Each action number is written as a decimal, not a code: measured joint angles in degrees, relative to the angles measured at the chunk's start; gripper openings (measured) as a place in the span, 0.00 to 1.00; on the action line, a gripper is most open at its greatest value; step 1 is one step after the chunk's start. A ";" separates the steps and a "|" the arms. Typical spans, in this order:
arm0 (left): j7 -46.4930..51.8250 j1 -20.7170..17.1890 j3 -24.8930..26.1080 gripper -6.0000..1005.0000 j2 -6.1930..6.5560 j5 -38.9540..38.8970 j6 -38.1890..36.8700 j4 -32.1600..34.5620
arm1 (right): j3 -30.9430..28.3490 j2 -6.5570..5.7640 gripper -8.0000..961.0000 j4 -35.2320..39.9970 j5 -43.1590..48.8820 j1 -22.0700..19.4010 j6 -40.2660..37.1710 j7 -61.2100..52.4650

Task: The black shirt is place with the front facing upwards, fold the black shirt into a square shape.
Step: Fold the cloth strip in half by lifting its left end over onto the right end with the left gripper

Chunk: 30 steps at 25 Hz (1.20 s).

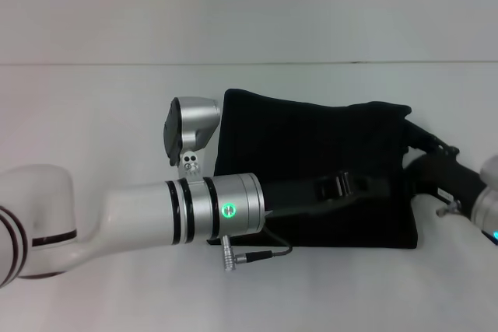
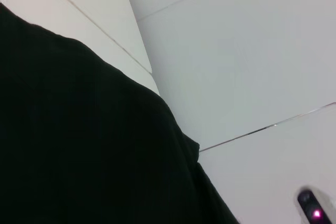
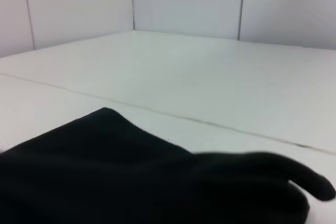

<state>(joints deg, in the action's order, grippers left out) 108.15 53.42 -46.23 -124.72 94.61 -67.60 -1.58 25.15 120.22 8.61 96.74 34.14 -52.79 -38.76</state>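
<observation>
Two arms work the large plain black cloth shirt (image 1: 311,169), which lies folded into a rough rectangle on the white table (image 1: 117,99). The left gripper (image 1: 340,185) reaches across the shirt's middle; the right gripper (image 1: 424,162) sits at its right edge. The left gripper is closed on the cloth; the right is open. To finish cleanly, align edges squarely and press the fold flat before withdrawing.
</observation>
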 joint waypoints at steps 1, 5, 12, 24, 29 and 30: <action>-0.04 -0.14 -0.08 0.03 0.00 0.01 -0.04 0.00 | -0.05 0.02 0.95 0.00 -0.04 0.52 0.36 0.00; -0.19 -0.90 -0.15 0.03 0.00 0.04 0.12 0.03 | -0.09 0.09 0.95 0.06 -2.51 1.77 0.74 0.16; -0.29 -2.16 -0.26 0.03 0.00 0.22 1.68 0.59 | -0.11 -0.04 0.95 0.27 -9.71 1.71 1.08 2.24; -0.69 -3.04 -0.12 0.03 0.00 0.23 5.41 0.13 | -1.45 -0.08 0.95 0.50 -19.74 -2.53 3.71 2.97; -1.28 -2.92 0.29 0.03 0.00 -0.05 5.10 -0.78 | -2.04 -0.06 0.95 0.23 -21.55 -4.40 0.67 2.97; -2.15 -2.97 0.60 0.03 0.00 -0.17 4.54 -1.12 | -2.03 -0.03 0.95 0.14 -21.55 -4.58 0.06 2.97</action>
<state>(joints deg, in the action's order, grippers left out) 106.00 50.46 -45.63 -124.72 94.43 -63.06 -2.70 23.12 120.19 8.76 75.19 29.56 -52.73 -35.79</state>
